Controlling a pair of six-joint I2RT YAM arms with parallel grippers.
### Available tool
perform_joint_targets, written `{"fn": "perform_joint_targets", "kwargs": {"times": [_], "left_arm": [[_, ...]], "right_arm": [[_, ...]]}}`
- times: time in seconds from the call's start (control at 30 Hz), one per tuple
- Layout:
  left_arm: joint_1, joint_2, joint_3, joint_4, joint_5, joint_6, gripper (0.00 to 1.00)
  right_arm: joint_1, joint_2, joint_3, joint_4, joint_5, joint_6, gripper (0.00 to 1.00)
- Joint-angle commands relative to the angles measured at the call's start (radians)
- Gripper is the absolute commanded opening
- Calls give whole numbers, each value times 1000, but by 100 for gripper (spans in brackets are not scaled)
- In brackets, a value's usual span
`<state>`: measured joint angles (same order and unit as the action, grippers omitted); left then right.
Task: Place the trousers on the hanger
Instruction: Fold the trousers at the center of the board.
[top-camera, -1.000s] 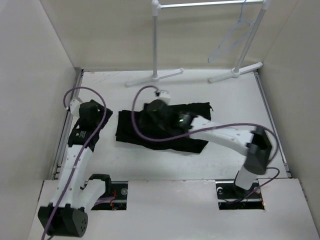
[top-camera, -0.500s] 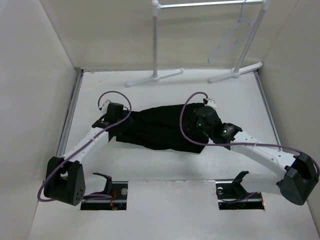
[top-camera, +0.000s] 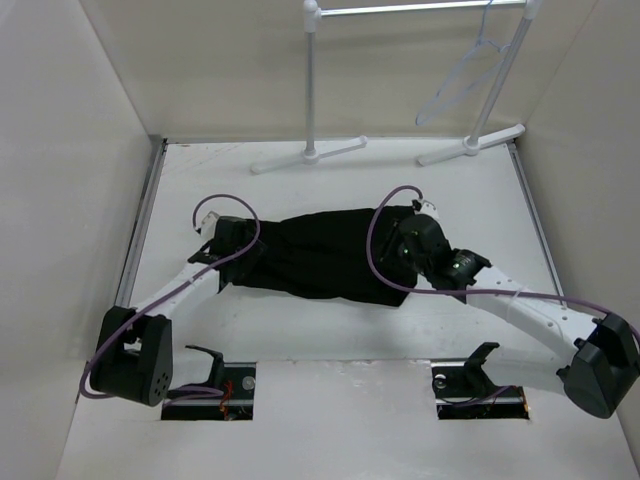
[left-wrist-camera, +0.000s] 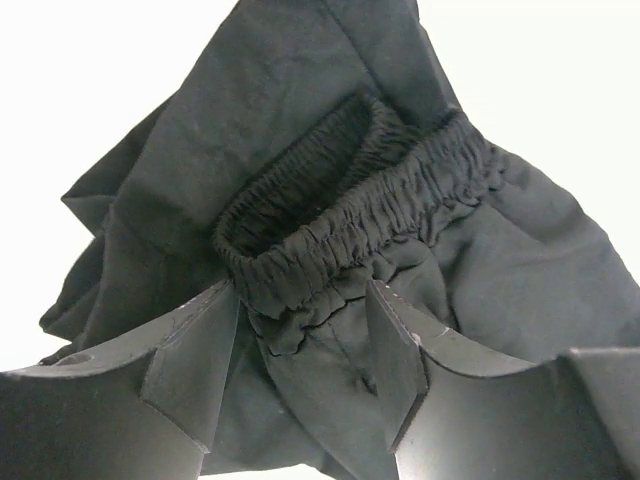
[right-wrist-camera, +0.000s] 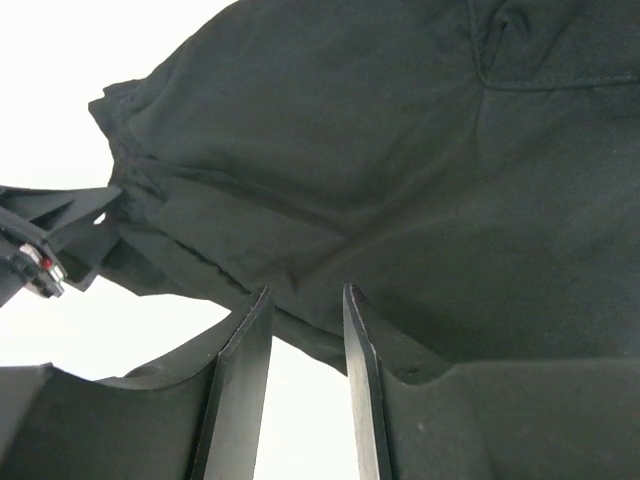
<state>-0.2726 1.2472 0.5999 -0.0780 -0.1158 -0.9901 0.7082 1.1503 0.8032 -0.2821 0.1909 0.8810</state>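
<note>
White walls are boxing in the white table (top-camera: 200, 180), with the garment rack (top-camera: 312, 80) standing at its far edge and the hanger (top-camera: 450, 85) dangling at far right. Within the last second both arms have moved to opposite ends of the trousers (top-camera: 320, 255), now lying stretched left to right mid-table instead of heaped, readying a two-handed lift. The left gripper (left-wrist-camera: 305, 300) is closing on the bunched waistband, half closed. The right gripper (right-wrist-camera: 300, 305) is hovering above a fabric edge with narrowed jaws.

The white table (top-camera: 330, 330) carries the black trousers (top-camera: 320, 258) across its middle, while the garment rack (top-camera: 310, 152) stands at its far edge.
</note>
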Motion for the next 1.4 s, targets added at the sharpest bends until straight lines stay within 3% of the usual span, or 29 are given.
{"fn": "perform_joint_targets", "kwargs": {"times": [0.0, 0.1, 0.23, 0.3, 0.4, 0.57, 0.7, 0.83, 1.0, 1.17, 1.27, 1.37], "left_arm": [[-4, 6, 3, 93, -19, -21, 50], [3, 29, -3, 93, -19, -21, 45], [19, 38, 1, 92, -12, -19, 19], [11, 8, 47, 84, 1, -21, 9], [-30, -40, 157, 44, -5, -21, 7], [-127, -120, 346, -23, -80, -15, 5], [-136, -218, 397, -81, -183, 21, 5], [-84, -322, 304, -169, -297, 77, 4], [29, -394, 105, -223, -334, 74, 4], [72, -462, 26, -345, -421, 47, 4], [77, -471, -6, -406, -424, 39, 10], [112, -480, -9, -485, -433, 34, 31]], "right_arm": [[6, -23, -12, 40, -10, 16, 41], [6, -47, -47, 43, -10, 39, 45], [-41, -112, -84, 46, -18, 38, 62], [-86, -145, -102, 44, -31, 30, 66], [-157, -175, -125, 50, -71, 19, 67], [-217, -187, -142, 55, -103, -2, 69], [-238, -186, -133, 58, -120, -19, 72], [-232, -138, -111, 67, -148, -39, 77], [-227, -92, -88, 70, -153, -45, 83], [-241, -26, -84, 87, -145, -71, 85], [-276, 32, -59, 116, -163, -91, 80], [-280, 103, 2, 130, -211, -115, 57]]}}
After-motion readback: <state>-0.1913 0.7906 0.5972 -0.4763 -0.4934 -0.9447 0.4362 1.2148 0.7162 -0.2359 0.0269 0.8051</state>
